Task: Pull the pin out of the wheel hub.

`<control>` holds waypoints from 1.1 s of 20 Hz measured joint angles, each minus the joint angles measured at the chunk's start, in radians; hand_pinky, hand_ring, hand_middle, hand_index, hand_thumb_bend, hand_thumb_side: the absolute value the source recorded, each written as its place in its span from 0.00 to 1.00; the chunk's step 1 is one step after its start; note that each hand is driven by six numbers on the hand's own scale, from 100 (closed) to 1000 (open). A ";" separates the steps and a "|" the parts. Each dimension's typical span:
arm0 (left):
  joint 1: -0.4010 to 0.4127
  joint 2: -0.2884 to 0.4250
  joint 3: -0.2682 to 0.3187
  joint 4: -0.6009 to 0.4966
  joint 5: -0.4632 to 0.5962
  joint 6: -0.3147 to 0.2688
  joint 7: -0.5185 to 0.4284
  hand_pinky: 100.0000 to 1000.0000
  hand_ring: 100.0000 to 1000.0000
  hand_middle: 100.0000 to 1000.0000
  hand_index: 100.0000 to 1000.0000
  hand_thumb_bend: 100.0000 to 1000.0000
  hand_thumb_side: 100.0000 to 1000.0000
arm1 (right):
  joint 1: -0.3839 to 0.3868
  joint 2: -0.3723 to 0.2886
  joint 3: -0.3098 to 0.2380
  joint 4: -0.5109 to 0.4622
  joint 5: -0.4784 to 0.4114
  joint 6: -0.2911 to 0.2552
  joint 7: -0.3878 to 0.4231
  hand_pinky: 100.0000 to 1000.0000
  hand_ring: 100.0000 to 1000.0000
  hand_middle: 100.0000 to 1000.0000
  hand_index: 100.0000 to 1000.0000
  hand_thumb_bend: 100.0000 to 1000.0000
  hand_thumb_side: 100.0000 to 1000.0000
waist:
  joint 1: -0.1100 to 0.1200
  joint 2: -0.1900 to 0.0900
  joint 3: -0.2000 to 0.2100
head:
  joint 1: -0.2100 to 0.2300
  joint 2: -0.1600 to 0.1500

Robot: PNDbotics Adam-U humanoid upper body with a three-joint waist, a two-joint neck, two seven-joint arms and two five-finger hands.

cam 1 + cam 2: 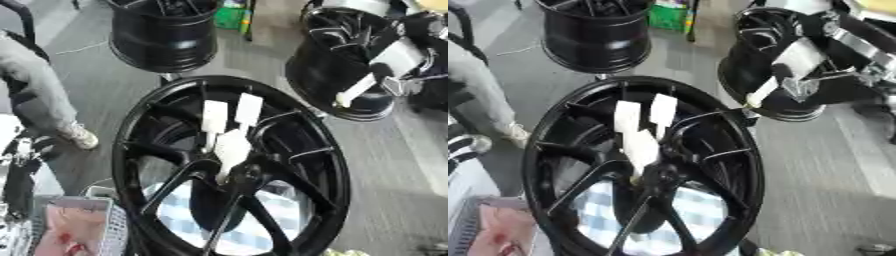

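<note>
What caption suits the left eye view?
White-fingered hand reaching over the black rim at upper right.

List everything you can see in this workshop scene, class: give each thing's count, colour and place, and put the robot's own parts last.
wheel hub: one, black, spoked, centre foreground.
white tags: a few, white, fixed near the wheel hub's centre; the pin itself cannot be made out.
other rims: two, black, one at top left, one at top right.
green box: one, green, on the floor at the top, between the two rims.
basket: one, pale mesh, bottom left, holding something pinkish.
person's leg and shoe: grey trousers, pale shoe, left edge.
right arm: black and silver, upper right; its hand is white-fingered.
</note>
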 measured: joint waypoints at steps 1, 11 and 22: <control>0.000 0.000 0.001 0.000 0.001 0.000 0.002 0.72 0.80 0.77 0.85 0.00 0.83 | 0.024 0.000 -0.020 0.014 -0.004 -0.001 -0.017 0.09 0.28 0.51 0.58 0.00 0.19 | 0.001 0.002 -0.002 | 0.000 0.000; 0.000 0.001 0.011 -0.011 0.001 -0.001 0.013 0.72 0.80 0.77 0.85 0.00 0.83 | 0.198 0.050 -0.135 0.212 -0.036 -0.034 -0.186 0.09 0.28 0.52 0.60 0.00 0.24 | 0.013 0.018 -0.011 | -0.002 0.000; 0.000 0.001 0.016 -0.019 0.001 0.000 0.019 0.71 0.80 0.77 0.85 0.00 0.83 | 0.287 0.153 -0.176 0.431 0.046 -0.032 -0.358 0.38 0.49 0.74 0.84 0.00 0.17 | 0.019 0.028 -0.016 | -0.001 0.000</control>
